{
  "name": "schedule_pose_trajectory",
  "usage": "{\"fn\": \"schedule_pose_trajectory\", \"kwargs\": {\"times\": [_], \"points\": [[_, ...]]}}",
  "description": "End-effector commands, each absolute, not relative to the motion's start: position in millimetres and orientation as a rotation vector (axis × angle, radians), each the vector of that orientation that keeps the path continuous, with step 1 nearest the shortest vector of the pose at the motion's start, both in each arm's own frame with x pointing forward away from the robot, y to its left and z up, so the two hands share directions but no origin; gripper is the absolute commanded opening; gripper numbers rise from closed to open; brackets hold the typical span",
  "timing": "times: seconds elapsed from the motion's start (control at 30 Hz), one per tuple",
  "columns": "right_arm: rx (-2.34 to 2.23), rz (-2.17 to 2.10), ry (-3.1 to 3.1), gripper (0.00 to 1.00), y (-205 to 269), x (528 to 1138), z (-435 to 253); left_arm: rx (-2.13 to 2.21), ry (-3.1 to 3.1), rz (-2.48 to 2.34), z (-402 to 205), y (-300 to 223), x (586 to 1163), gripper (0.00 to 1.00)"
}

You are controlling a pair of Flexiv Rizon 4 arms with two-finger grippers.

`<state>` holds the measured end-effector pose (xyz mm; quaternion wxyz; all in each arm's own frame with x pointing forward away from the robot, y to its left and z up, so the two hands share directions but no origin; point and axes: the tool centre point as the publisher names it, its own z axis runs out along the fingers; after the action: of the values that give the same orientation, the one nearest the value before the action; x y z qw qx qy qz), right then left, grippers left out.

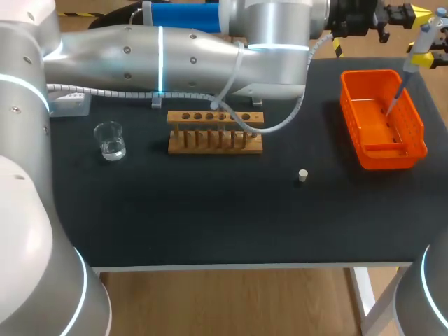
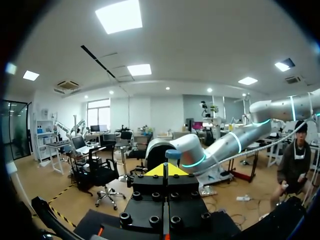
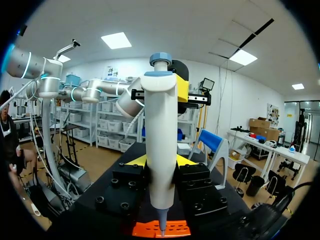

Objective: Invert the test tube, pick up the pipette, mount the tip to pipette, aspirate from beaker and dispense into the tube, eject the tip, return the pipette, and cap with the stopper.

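Over the orange basket (image 1: 369, 73) at the table's far right, the pipette (image 1: 422, 49) hangs nearly upright, its thin lower end pointing down into the basket. The right wrist view shows the right gripper (image 3: 161, 161) closed on the pipette's white body, one yellow-tipped finger on each side, with the blue plunger cap standing well above the fingers and the basket's orange floor just under the pipette's point.

The left arm comes in from the left and stretches along the far edge of the table (image 1: 210, 210), so that the left gripper (image 1: 420, 12) sits just beside the top of the pipette. In the left wrist view its two yellow tips meet in one wedge with nothing between them, so its jaws are closed and empty, and the pipette's blue cap shows just ahead of them. From the right wrist view a yellow finger of that gripper sits just behind the pipette's head; whether it touches I cannot tell.

Near the middle of the table stands the wooden test tube rack (image 1: 215, 131), partly crossed by the left arm's white cable. The small white stopper (image 1: 302, 176) lies alone in front of the rack, toward the right. The beaker (image 1: 110, 140), holding a little clear liquid, stands well apart at the left.
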<state>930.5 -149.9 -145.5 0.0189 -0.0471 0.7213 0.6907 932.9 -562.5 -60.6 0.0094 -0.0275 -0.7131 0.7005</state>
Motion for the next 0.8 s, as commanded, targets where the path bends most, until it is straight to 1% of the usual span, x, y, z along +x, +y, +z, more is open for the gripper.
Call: {"fn": "schedule_pose_trajectory", "kwargs": {"times": [0.03,0.8], "points": [[-0.147,2.142,2.243,0.00,-149.9,931.0,-140.2,-0.100,-2.230,2.171,-64.9,-561.6,934.3,0.00],[-0.147,2.142,2.243,0.00,-149.9,931.0,-140.2,-0.132,-2.216,2.149,-73.8,-561.2,935.2,0.00]]}}
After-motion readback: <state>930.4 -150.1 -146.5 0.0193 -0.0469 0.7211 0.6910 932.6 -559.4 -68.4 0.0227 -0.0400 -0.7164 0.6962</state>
